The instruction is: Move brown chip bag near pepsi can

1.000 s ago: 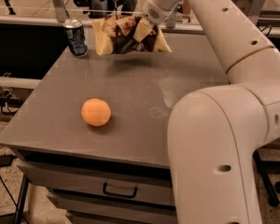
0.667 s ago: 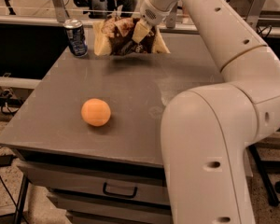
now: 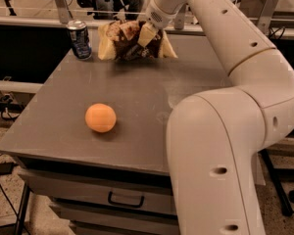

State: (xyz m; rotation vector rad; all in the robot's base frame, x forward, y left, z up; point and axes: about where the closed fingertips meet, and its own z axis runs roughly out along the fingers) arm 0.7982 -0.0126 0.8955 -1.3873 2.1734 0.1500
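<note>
The brown chip bag has a dark brown middle and cream-yellow ends. It sits at the far edge of the grey table, just right of the pepsi can. The can is dark blue with a silver top and stands upright at the far left corner. My gripper reaches in from above and is opening at the bag's top middle. A small gap shows between the bag's left end and the can.
An orange ball lies on the table's near left part. My large white arm fills the right side of the view. A rail and dark clutter run behind the table. A drawer sits under the front edge.
The bag, being let go by my gripper, has shifted slightly left toward the can and lower toward the table. The can and ball have not moved.
</note>
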